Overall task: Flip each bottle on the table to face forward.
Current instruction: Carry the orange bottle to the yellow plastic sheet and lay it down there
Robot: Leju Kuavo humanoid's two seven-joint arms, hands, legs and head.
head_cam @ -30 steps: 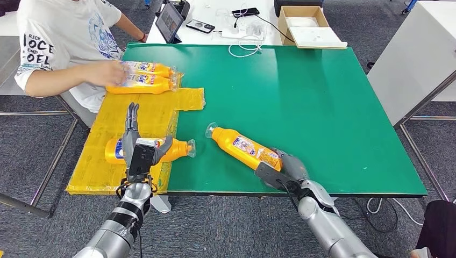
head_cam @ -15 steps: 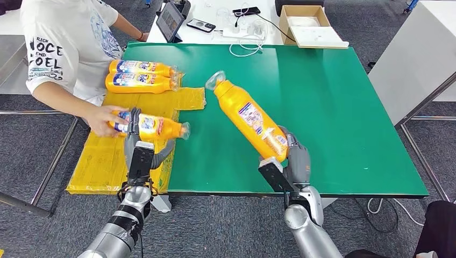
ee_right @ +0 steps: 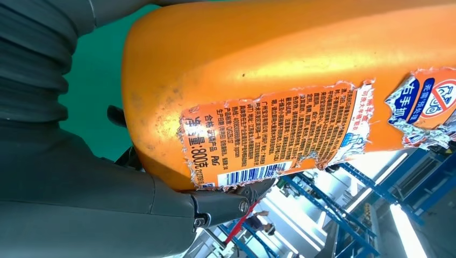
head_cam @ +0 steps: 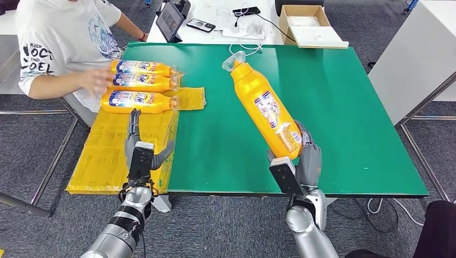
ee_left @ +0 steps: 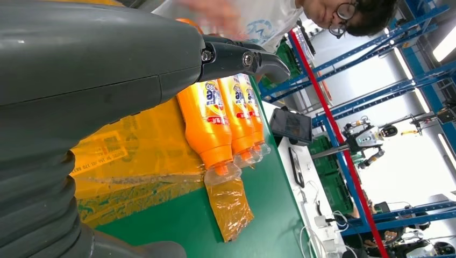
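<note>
Since half a second ago I am raising the orange bottle (head_cam: pixel 266 110) steeper; my right hand (head_cam: pixel 301 161) is gripping its base, clear cap pointing toward 11 o'clock above the green table (head_cam: pixel 344 107). Three orange bottles (head_cam: pixel 141 83) are now lying side by side at 10 o'clock on the yellow sheet (head_cam: pixel 118 156). My left hand (head_cam: pixel 141 148) is hovering there, fingers spread, holding nothing.
</note>
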